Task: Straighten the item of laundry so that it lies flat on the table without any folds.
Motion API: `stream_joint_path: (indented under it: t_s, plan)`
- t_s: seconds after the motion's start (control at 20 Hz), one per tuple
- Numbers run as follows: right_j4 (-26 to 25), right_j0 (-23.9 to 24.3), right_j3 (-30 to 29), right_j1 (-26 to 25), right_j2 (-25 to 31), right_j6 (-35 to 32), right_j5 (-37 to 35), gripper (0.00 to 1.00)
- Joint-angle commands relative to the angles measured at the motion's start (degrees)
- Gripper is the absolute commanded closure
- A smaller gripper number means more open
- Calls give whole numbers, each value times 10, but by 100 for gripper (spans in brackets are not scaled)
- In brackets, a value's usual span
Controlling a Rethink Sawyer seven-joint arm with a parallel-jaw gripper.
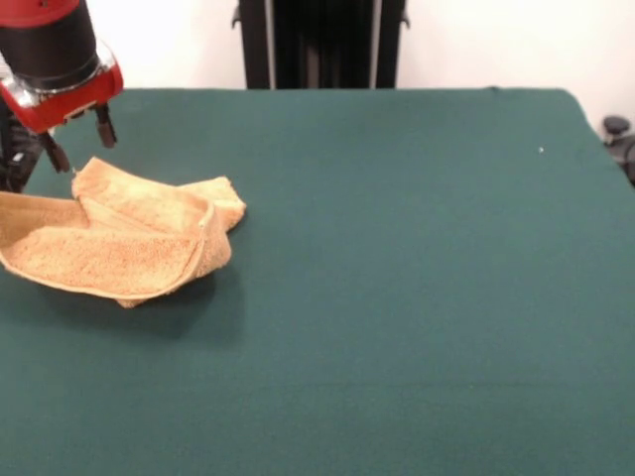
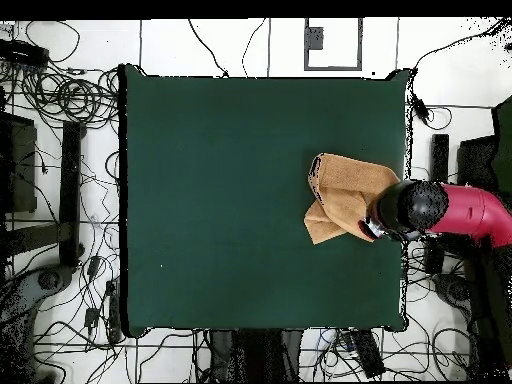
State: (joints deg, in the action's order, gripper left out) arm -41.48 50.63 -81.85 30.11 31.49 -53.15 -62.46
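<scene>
Around the green surface, tangled black cables [image 2: 70, 95] sprawl over a pale floor [image 2: 450, 60] marked with dark lines, a small grey square marker [image 2: 315, 38] lies beyond one edge, and a black upright stand [image 1: 319, 44] rises against a white wall [image 1: 496, 40].

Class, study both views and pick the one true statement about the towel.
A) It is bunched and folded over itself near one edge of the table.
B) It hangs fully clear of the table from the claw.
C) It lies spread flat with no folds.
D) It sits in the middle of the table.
A: the towel is crumpled with layers overlapping, resting on the table close to its edge, beside the claw.
</scene>
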Motion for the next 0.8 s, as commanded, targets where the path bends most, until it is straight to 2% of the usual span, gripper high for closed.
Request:
stream_joint_path:
  t_s: [0.05, 0.3, 0.8]
  plan:
    - [6, -11, -32, -77, 4, 5, 59, 0]
    - [-5, -7, -19, -89, 2, 18, 70, 0]
    - [-47, -38, 30, -102, -37, 35, 14, 0]
